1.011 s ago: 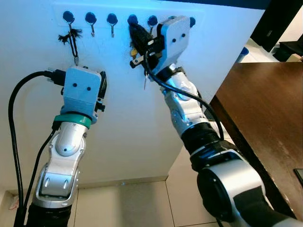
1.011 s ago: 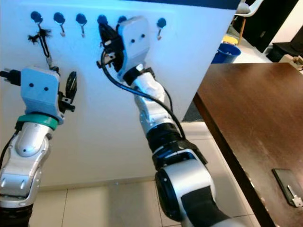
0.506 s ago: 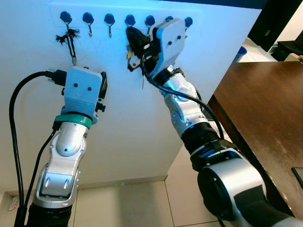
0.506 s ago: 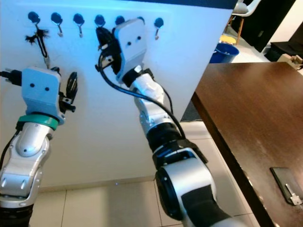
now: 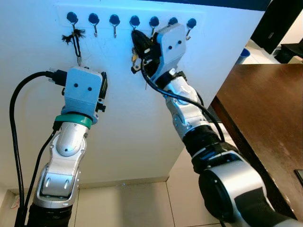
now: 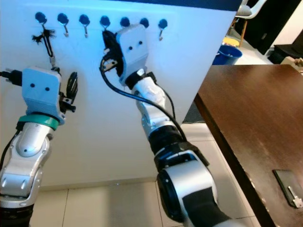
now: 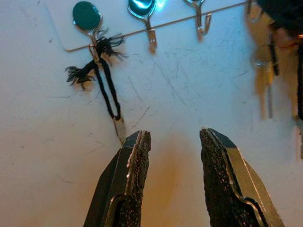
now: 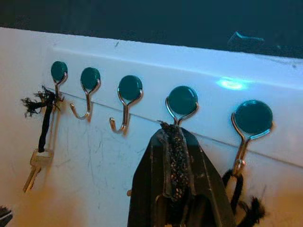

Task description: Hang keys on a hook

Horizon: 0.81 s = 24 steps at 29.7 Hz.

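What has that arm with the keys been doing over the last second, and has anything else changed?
The right gripper, shut on the keys, has barely moved; its fingers now sit just under the fourth hook from the left. The keys are not yet hung. The left gripper stays open below the black-cord key on the first hook, which hangs as before.

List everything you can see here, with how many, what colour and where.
Hooks: seven, silver with dark teal caps, row on the white wall.
Keys on cords: two, black cords, first and fifth hooks from the left.
Keys: one bunch, yellowish, in the right hand.
Table: one, dark brown, right.
Bin: one, blue, behind the table.
Left hand: open, below the first hung key.
Right hand: shut on the keys, under the fourth hook.
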Motion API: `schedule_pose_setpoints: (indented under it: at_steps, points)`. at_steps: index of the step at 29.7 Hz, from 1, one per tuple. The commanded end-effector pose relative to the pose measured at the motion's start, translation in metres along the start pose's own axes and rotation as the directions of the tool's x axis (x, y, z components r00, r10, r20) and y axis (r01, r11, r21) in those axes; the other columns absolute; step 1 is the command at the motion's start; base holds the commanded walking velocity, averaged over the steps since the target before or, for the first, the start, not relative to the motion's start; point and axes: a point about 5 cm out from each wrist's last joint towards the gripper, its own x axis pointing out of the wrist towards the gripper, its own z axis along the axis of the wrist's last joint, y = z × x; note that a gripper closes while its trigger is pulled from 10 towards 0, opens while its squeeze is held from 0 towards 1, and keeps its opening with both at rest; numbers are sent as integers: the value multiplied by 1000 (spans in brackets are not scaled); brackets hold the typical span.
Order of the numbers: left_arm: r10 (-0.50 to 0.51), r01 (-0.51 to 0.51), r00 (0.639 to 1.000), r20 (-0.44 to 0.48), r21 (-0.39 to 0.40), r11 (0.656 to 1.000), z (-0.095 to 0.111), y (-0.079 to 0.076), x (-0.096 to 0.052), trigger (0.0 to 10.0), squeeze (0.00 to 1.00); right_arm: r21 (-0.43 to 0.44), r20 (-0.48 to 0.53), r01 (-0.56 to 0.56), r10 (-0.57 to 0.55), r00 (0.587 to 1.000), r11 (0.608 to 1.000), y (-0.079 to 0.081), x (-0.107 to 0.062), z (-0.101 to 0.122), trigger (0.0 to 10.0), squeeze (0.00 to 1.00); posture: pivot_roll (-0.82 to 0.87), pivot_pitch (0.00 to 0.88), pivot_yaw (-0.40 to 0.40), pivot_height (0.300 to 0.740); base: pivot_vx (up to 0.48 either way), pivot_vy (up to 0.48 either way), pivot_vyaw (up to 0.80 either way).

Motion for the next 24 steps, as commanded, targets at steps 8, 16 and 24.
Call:
schedule_pose_setpoints:
  at_steps: [8, 16, 24]
  points:
    - [-10, 10, 1000, -8, 4, 1000, -3, -1, -2, 10000, 0, 111, 24, 81, -84, 996, 991, -6, -11, -6, 10000, 0, 148, 141, 25, 740, 0, 0, 0]
    - [-14, 15, 1000, -13, 8, 1000, -4, -1, -2, 10000, 0, 207, 46, 55, -66, 997, 977, 5, -17, -9, 10000, 0, 151, 151, 28, 740, 0, 0, 0]
    - [-17, 17, 1000, -16, 8, 1000, -5, -1, -2, 10000, 0, 208, 32, 96, -104, 994, 973, -1, -18, -10, 10000, 0, 148, 154, 32, 740, 0, 0, 0]
